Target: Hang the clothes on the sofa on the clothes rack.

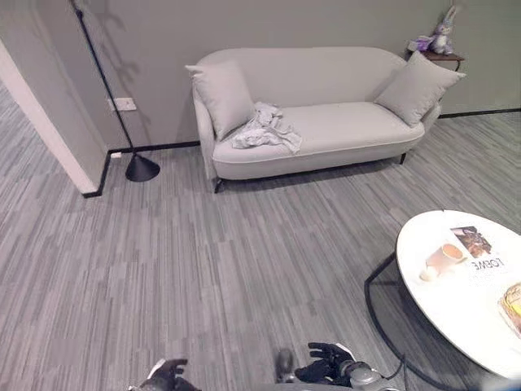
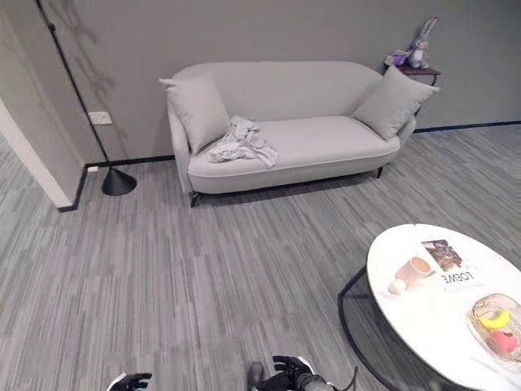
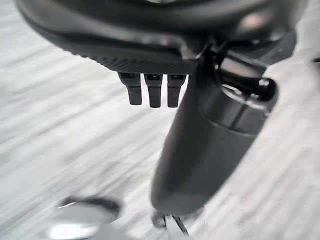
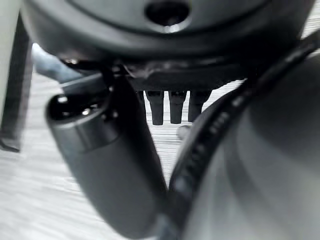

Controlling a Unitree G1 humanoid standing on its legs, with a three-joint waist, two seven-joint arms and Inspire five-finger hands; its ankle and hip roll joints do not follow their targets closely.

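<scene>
**Clothes on sofa, both hands low & empty**

From the head cams I see the light-grey sofa (image 1: 326, 122) against the far wall, well apart from me across the striped grey floor (image 1: 203, 261). The clothes (image 1: 264, 128) lie in a crumpled whitish heap on the seat, toward the sofa's left end, touching the bottom of the left cushion (image 1: 223, 98). A 2nd cushion (image 1: 417, 88) leans at the right end. Behind that end sits a small side table (image 1: 448, 57) w/ a plush rabbit (image 1: 442, 34) on it.

Left of the sofa, a black pole w/ a cone base (image 1: 142, 168) stands on the floor by the wall corner; its top runs out of frame, so I can't tell what it is.

To my right, a white oval table (image 2: 423, 318) carries a cup (image 2: 418, 267), a magazine (image 2: 447, 257) and a bowl of fruit (image 2: 496, 322).

Left hand (image 1: 165, 375) sits at the bottom edge of the head view, fingers loosely relaxed, holding nothing. Right hand (image 1: 326, 362) is also at the bottom edge, nearer centre; wrist cam shows its fingers (image 4: 170, 107) straight in a row, thumb sticking out, nothing in the grasp. Left wrist cam shows the same: fingers (image 3: 154, 90) straight, floor beyond.
</scene>
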